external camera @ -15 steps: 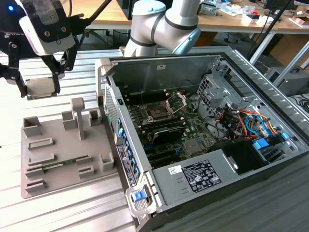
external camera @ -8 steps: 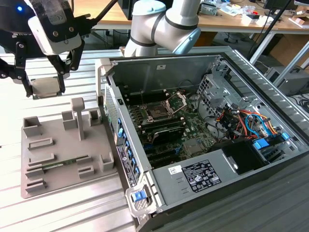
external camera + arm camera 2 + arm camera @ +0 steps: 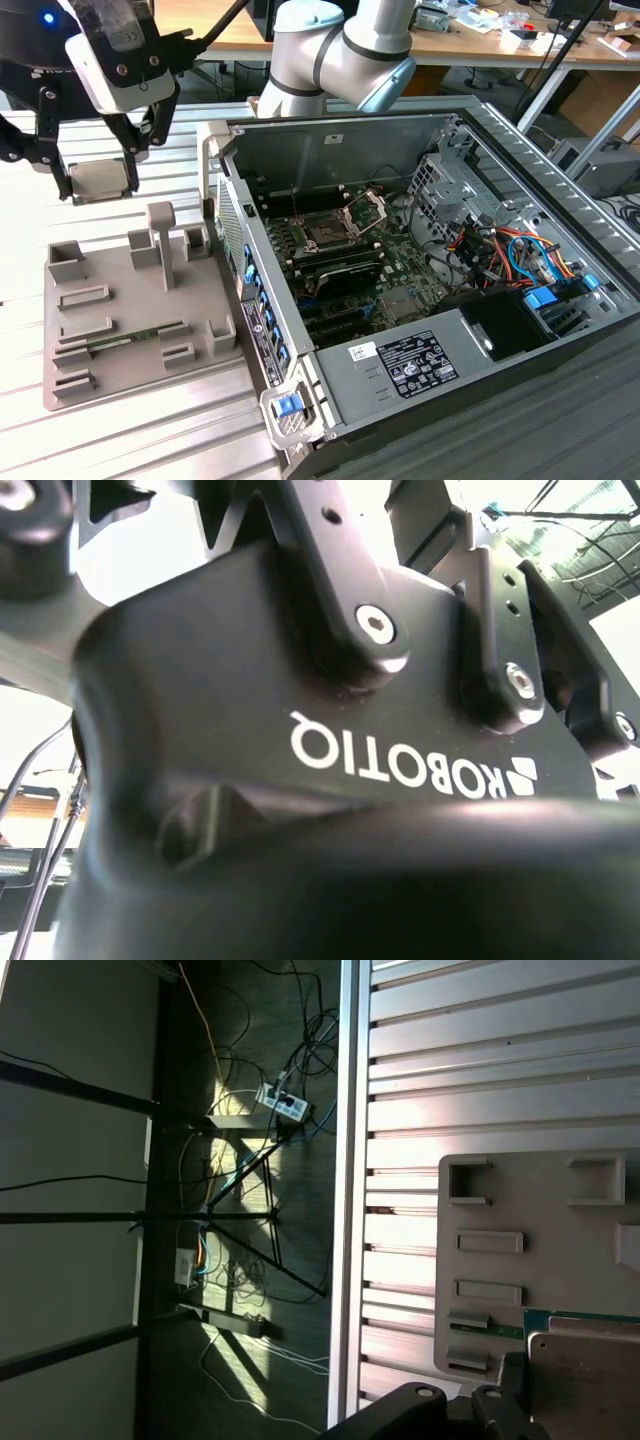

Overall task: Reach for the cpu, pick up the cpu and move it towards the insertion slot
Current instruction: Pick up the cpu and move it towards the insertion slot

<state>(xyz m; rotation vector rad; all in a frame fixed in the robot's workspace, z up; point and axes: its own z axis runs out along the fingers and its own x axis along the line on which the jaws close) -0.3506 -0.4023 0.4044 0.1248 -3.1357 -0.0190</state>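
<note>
Slats of silver metal make the table [image 3: 150, 440], and the grey tray [image 3: 130, 295] sits on it, close to the front. A thin green stick [image 3: 130, 340] lies in a groove of the tray. Just beside the tray, on the exterior view's right, stands the big open computer box [image 3: 330, 140]. Inside the box, well apart from the tray, is the socket [image 3: 326, 233]. It is a dark square, and its shiny frame [image 3: 366, 210] is flipped up. Past the far edge of the tray, the claw [image 3: 100, 182] hangs in the air over the table. It is closed on the chip [image 3: 100, 176], with black fingers [image 3: 62, 175] pressing on two sides. So the chip is up off the table and not in the tray, and it is far from the socket. In the first wrist view the chip [image 3: 590, 1385] shows close to the camera. The tray [image 3: 545, 1210] and the green stick [image 3: 585, 1322] lie on the slats below it. Farther back than the tray, the pale grey arm [image 3: 340, 50] bends behind the box. Farthest of all are wooden desks [image 3: 480, 40] with small things on them.
</note>
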